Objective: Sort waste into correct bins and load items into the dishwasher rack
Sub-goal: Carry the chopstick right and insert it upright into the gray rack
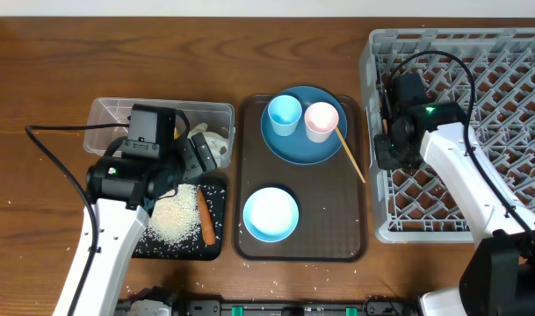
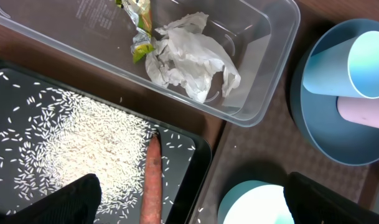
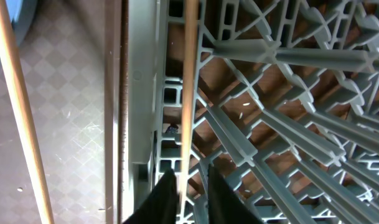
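Note:
My right gripper (image 3: 189,193) is slightly open around a thin wooden chopstick (image 3: 190,93) over the left edge of the grey dishwasher rack (image 1: 513,88). The second chopstick (image 1: 350,154) leans on the dark blue plate (image 1: 293,145), which holds a light blue cup (image 1: 284,112) and a pale pink cup (image 1: 321,118). A pale blue bowl (image 1: 271,213) sits in front of the plate. My left gripper (image 2: 195,211) is open and empty above the black tray (image 2: 195,162), which holds rice (image 2: 83,143) and the carrot (image 2: 153,180). The clear tub (image 2: 264,81) holds crumpled paper (image 2: 189,59) and the wrapper (image 2: 139,31).
The plate, cups, bowl and loose chopstick rest on a brown serving tray (image 1: 328,237) between the bins and the rack. The rack's grey wall (image 3: 142,93) stands right beside the released chopstick. A few rice grains lie on the table near the front left.

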Controlling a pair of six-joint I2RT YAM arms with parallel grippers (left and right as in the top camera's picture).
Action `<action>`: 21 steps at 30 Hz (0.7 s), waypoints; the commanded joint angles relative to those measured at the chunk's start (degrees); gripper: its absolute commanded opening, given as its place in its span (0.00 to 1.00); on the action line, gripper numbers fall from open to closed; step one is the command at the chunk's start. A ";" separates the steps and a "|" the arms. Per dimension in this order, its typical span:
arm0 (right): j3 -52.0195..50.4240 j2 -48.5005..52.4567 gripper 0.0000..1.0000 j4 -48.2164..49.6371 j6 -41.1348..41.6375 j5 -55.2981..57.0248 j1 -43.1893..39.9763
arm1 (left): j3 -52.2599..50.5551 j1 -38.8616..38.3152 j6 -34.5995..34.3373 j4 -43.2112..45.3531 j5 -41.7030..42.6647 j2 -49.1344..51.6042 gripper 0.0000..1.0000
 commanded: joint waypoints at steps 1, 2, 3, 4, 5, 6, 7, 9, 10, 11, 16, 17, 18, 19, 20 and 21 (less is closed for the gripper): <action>0.04 0.48 0.27 0.11 -0.35 0.61 -0.76 | 0.83 0.24 0.55 0.09 -0.92 0.28 0.96; 0.04 0.48 0.32 0.11 -0.35 0.61 -0.76 | 0.83 0.24 0.55 0.09 -0.92 0.28 0.96; 0.04 0.48 0.34 0.11 -0.35 0.61 -0.76 | 0.83 0.24 0.55 0.09 -0.94 0.28 0.96; 0.04 0.48 0.35 0.11 -0.35 0.61 -0.76 | 0.83 0.24 0.55 0.09 -0.92 0.28 0.95; 0.04 0.48 0.35 0.11 -0.35 0.61 -0.76 | 0.83 0.24 0.55 0.09 -0.94 0.28 0.95; 0.04 0.48 0.35 0.13 -0.33 0.61 -0.76 | 0.83 0.24 0.55 0.09 -0.92 0.28 0.96; 0.04 0.48 0.34 0.13 -0.35 0.61 -0.76 | 0.83 0.24 0.55 0.09 -0.92 0.28 0.96; 0.17 0.46 0.34 0.13 -0.35 0.61 -0.76 | 0.83 0.24 0.55 0.09 -0.94 0.28 0.96; 0.42 0.46 0.33 0.11 -0.31 0.59 -0.76 | 0.83 0.24 0.55 0.09 -0.94 0.28 0.96; 0.74 0.46 0.32 0.02 -0.07 0.50 -0.76 | 0.83 0.24 0.55 0.09 -0.94 0.28 0.96; 5.01 0.37 0.31 -3.56 1.42 -2.10 -0.74 | 0.83 0.24 0.55 0.09 -0.92 0.28 0.96; 5.92 0.37 0.31 -4.24 1.42 -3.32 -0.70 | 0.83 0.24 0.55 0.09 -0.94 0.28 0.96; 6.99 0.37 0.31 -5.03 1.42 -5.01 -0.61 | 0.83 0.24 0.55 0.09 -0.92 0.28 0.96; 7.82 0.37 0.31 -5.60 1.42 -6.64 -0.50 | 0.83 0.24 0.55 0.09 -0.92 0.28 0.96; 8.61 0.37 0.31 -6.14 1.40 -8.52 -0.28 | 0.83 0.24 0.55 0.09 -0.92 0.28 0.96; 9.18 0.37 0.31 -6.54 1.40 -10.21 -0.02 | 0.83 0.24 0.52 0.09 -0.92 0.28 0.96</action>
